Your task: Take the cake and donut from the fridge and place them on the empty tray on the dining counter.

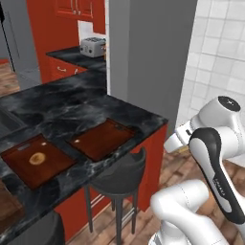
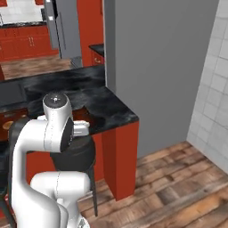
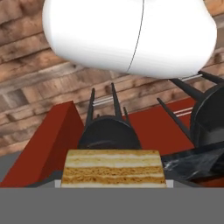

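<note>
The cake (image 3: 113,168), a layered yellow-tan block, sits at the very bottom of the hand view, and my gripper (image 3: 113,186) is shut on it. Beyond it that view shows black stools, the red counter base and wooden floor. The dining counter (image 1: 72,112) has a black marble top. On it lies the empty red-brown tray (image 1: 103,139), and to its left a second tray (image 1: 24,165) carrying a plain tan ring pastry (image 1: 37,159). My arm (image 1: 215,158) is folded off the counter's right end. The grey fridge (image 2: 60,26) stands far behind. The donut is that ring pastry.
A black stool (image 1: 119,174) stands under the counter's near edge, right beside my arm. A grey wall panel (image 1: 148,62) rises behind the counter's end, and a white tiled wall (image 1: 220,57) is to the right. A toaster (image 1: 92,46) sits on the far counter.
</note>
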